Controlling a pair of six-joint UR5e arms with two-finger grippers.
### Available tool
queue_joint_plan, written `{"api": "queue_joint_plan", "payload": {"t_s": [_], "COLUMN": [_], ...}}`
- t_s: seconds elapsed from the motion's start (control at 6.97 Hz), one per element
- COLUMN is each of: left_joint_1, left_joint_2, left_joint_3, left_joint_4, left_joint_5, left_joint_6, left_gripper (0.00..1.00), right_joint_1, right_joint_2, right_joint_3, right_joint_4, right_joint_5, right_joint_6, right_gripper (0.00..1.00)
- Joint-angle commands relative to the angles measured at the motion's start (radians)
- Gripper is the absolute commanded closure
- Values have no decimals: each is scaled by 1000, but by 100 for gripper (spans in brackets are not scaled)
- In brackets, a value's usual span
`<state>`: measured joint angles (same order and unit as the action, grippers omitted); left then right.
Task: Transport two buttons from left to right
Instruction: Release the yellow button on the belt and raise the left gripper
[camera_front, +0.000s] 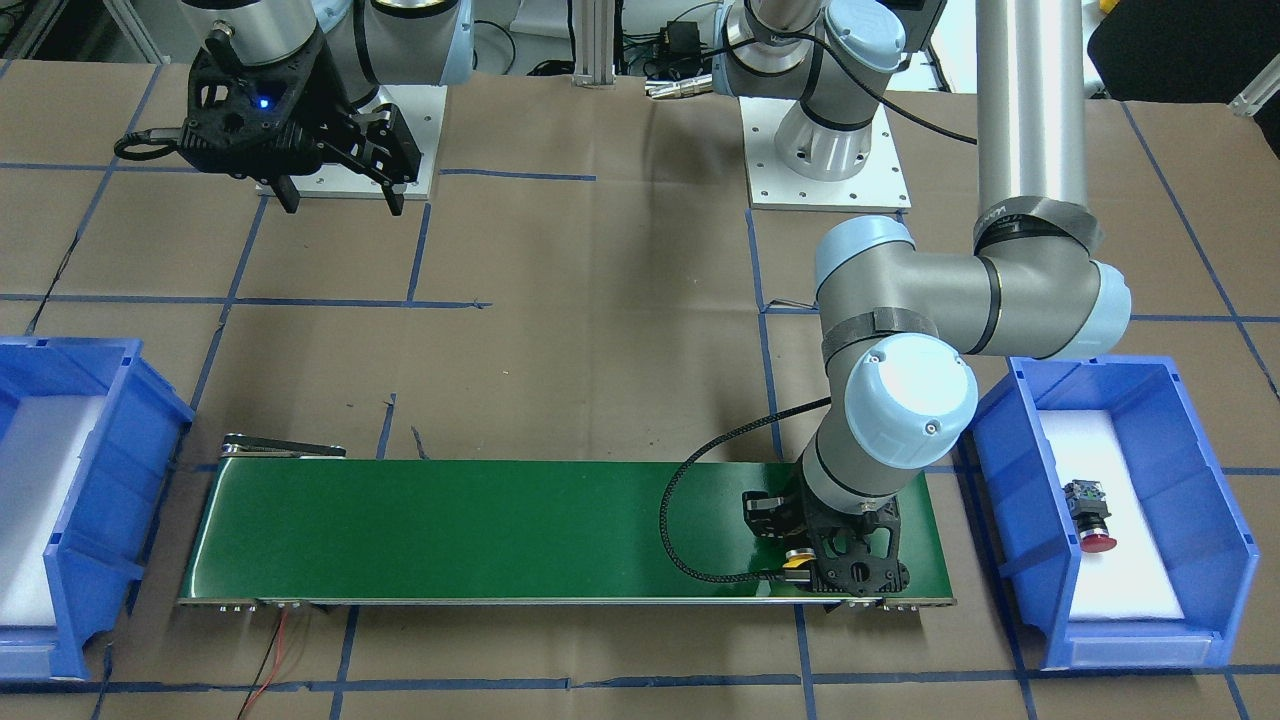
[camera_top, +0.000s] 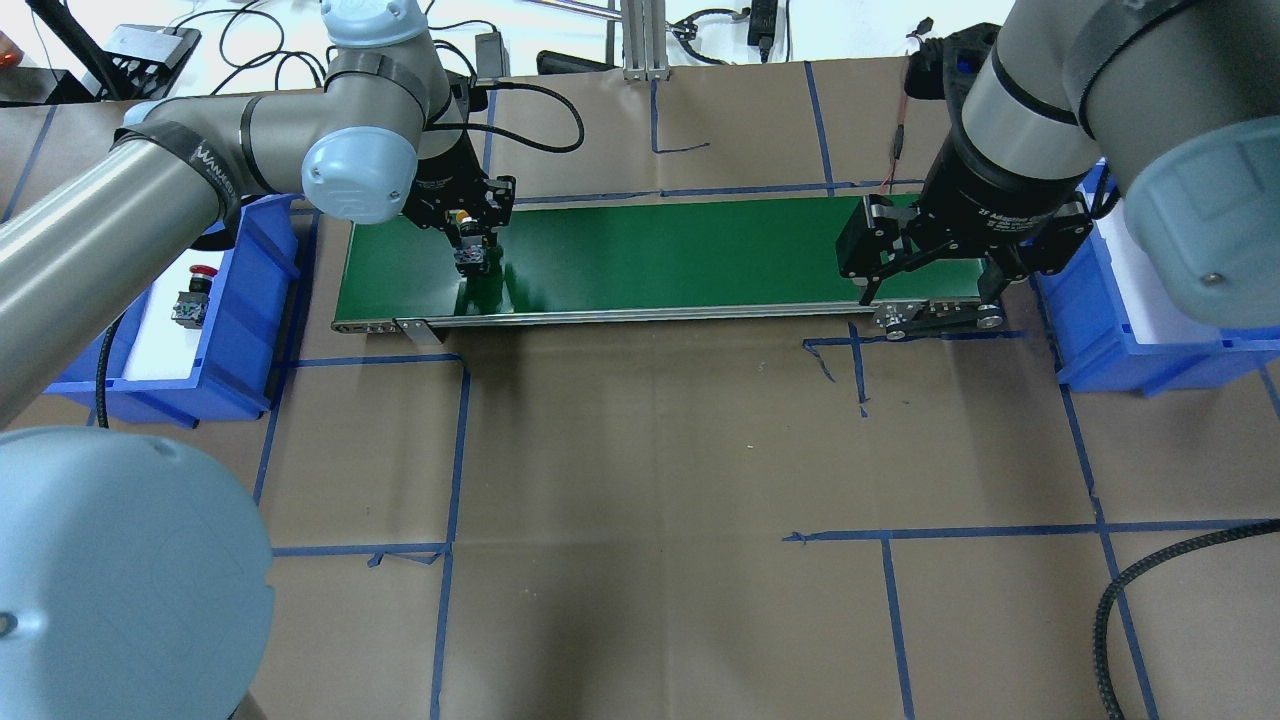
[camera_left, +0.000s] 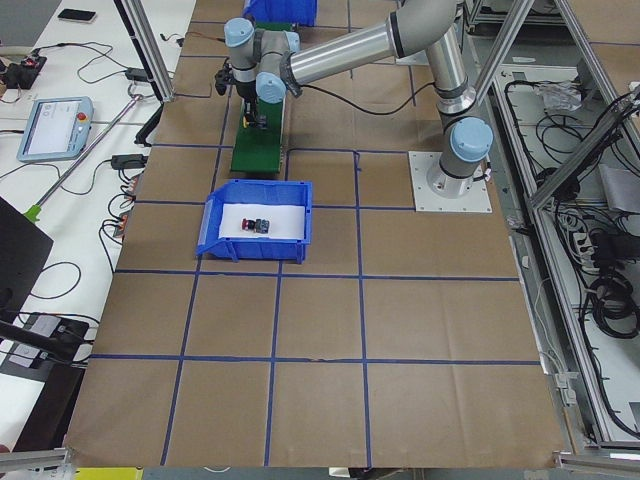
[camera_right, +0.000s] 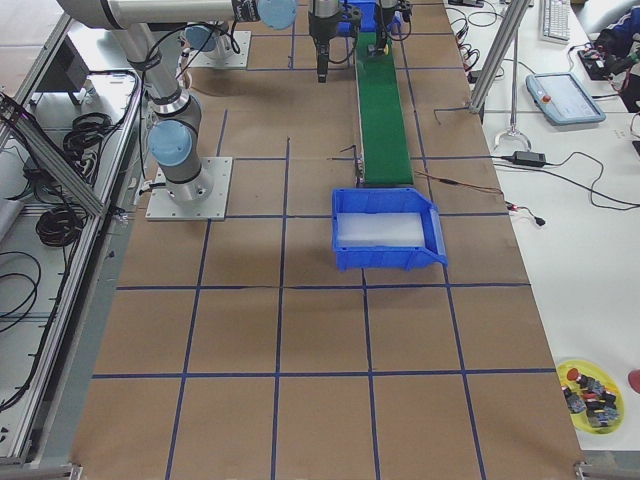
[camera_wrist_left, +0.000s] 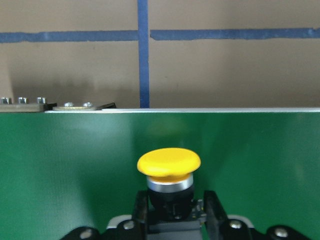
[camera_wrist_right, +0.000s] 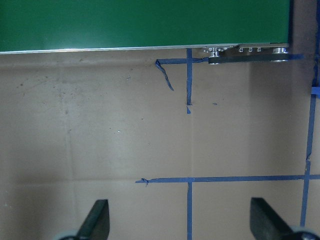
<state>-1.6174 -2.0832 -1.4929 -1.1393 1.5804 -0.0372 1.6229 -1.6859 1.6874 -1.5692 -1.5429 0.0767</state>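
Your left tool (camera_top: 472, 245) is letting go of the yellow button (camera_wrist_left: 169, 162). In the left wrist view both fingers (camera_wrist_left: 141, 210) are parting from the black body, and the yellow cap stands out past them. The tool is over the green belt (camera_top: 680, 260), at the belt's 9 o'clock end as seen from overhead. Whether the button touches the belt, I cannot tell.

The red button (camera_top: 192, 297) lies on its side on the white pad in the blue bin (camera_top: 245, 340) just beside that end, at 9 o'clock from the left tool.

Your right tool (camera_top: 928, 300) is released, its fingers (camera_wrist_right: 97, 222) wide apart. It hangs over the brown surface, short of the belt's 3 o'clock end. A second blue bin (camera_top: 1100, 350) stands on the brown surface (camera_top: 650, 480) at 3 o'clock from this tool.
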Motion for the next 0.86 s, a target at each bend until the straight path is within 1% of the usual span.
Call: {"api": "queue_joint_plan", "payload": {"t_s": [0.0, 0.14, 0.43, 0.57, 0.72], "left_joint_1": [7, 8, 20, 58, 100], "left_joint_2": [24, 41, 125, 159, 170], "left_joint_3": [3, 20, 66, 110, 153], "left_joint_4": [-13, -36, -159, -250, -298], "left_joint_5": [1, 1, 3, -5, -10], "left_joint_6": [-1, -3, 10, 20, 101], "left_gripper": [0, 0, 0, 0, 0], "right_joint_1": [0, 0, 0, 0, 0], "right_joint_2": [0, 0, 0, 0, 0], "right_joint_3": [0, 0, -2, -3, -3], "right_joint_4": [0, 0, 0, 0, 0], "right_joint_5": [1, 1, 1, 1, 1], "right_joint_6": [0, 0, 0, 0, 0], "right_gripper": [0, 0, 0, 0, 0]}}
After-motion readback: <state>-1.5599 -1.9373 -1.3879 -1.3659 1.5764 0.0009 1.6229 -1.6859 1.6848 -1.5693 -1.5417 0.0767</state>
